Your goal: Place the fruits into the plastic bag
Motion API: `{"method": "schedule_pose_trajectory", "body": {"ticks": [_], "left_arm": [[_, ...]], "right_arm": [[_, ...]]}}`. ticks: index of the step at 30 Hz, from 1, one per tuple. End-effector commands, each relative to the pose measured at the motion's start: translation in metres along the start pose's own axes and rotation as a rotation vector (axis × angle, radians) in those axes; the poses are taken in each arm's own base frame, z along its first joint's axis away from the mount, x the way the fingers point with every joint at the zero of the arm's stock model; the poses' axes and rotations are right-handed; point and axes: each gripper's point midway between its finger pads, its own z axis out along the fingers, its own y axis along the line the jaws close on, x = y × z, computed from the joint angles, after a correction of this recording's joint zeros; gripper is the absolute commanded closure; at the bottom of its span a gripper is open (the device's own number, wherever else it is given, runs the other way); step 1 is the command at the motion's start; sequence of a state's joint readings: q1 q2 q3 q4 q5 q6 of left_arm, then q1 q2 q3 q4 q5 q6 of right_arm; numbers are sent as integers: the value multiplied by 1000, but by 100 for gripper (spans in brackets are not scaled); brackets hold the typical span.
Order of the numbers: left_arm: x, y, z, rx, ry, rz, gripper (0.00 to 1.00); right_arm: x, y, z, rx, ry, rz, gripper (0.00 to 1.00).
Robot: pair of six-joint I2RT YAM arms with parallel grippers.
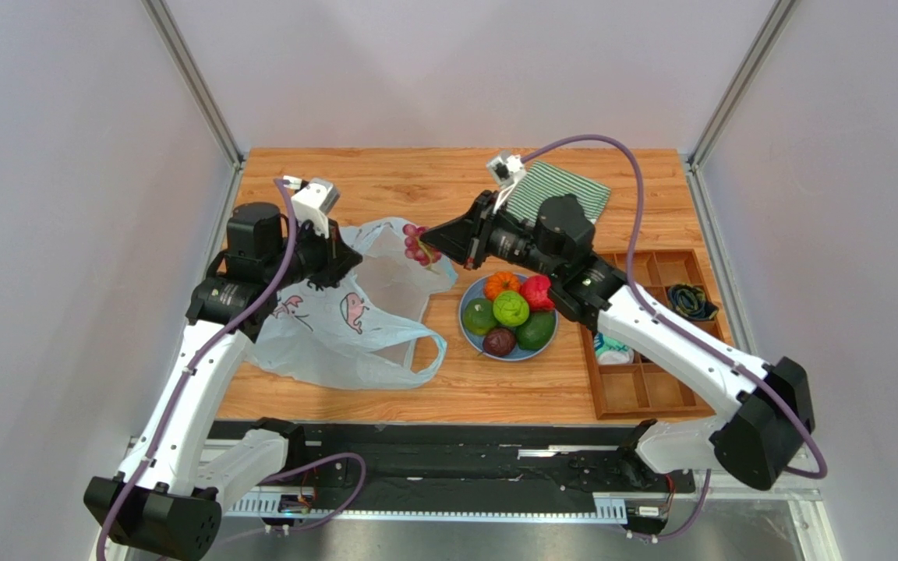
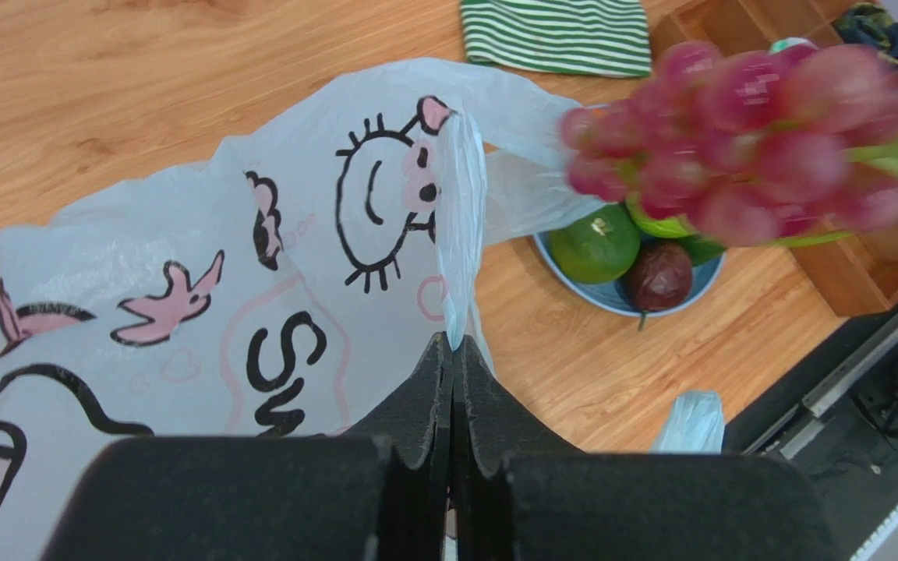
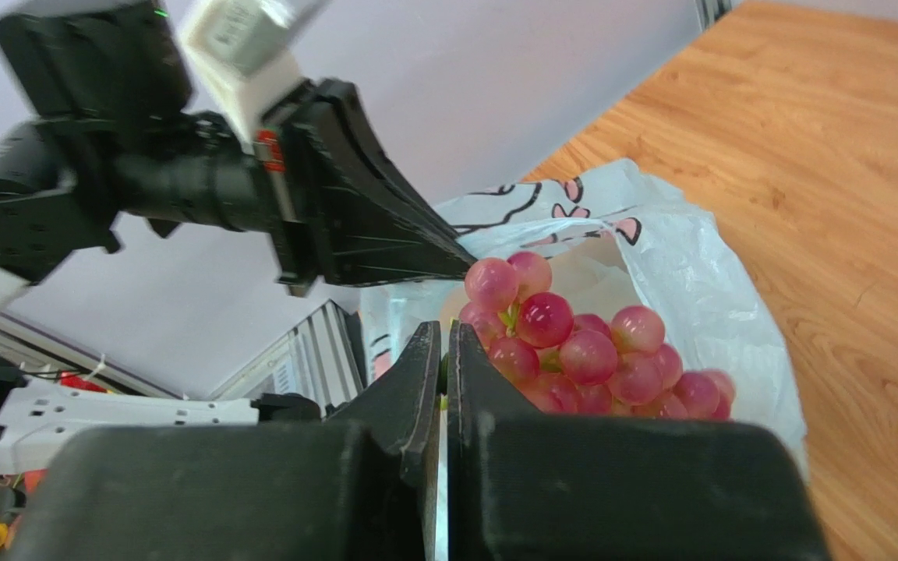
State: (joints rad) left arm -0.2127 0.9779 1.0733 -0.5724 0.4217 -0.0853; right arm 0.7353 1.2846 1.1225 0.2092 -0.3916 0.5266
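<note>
Broadly, the wooden tabletop (image 1: 442, 397) carries the plastic bag (image 1: 325, 333) at its left side, with the bag's mouth facing the blue plate (image 1: 471, 341), where six fruits (image 1: 511, 309) sit piled. The left pincer (image 2: 454, 351) is clamped on the bag's upper rim and holds it raised. The right pincer (image 3: 442, 351) is closed on the grapes (image 3: 583, 351), which hang over the bag's mouth.

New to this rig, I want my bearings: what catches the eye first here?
A bunch of red-purple grapes hangs from the shut right gripper at the mouth of the translucent pale printed plastic bag, left of centre. The left gripper pinches the bag's rim. Right of the bag, a blue plate holds the other fruits.
</note>
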Motion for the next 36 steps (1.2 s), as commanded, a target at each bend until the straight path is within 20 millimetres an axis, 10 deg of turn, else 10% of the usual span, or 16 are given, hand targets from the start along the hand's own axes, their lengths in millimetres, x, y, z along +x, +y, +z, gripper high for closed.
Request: {"method": "schedule_pose_trajectory", "body": {"ticks": [1, 16, 25, 36], "left_arm": [[-15, -20, -4, 111, -67, 24, 100], [-18, -31, -4, 173, -73, 28, 100], [-26, -52, -15, 281, -127, 55, 100], [-21, -48, -7, 273, -95, 24, 100]], "right_arm": [[5, 15, 23, -68, 18, -23, 100], [56, 41, 56, -144, 123, 45, 100], [118, -53, 70, 196, 215, 4, 100], [145, -41, 124, 66, 268, 88, 100]]}}
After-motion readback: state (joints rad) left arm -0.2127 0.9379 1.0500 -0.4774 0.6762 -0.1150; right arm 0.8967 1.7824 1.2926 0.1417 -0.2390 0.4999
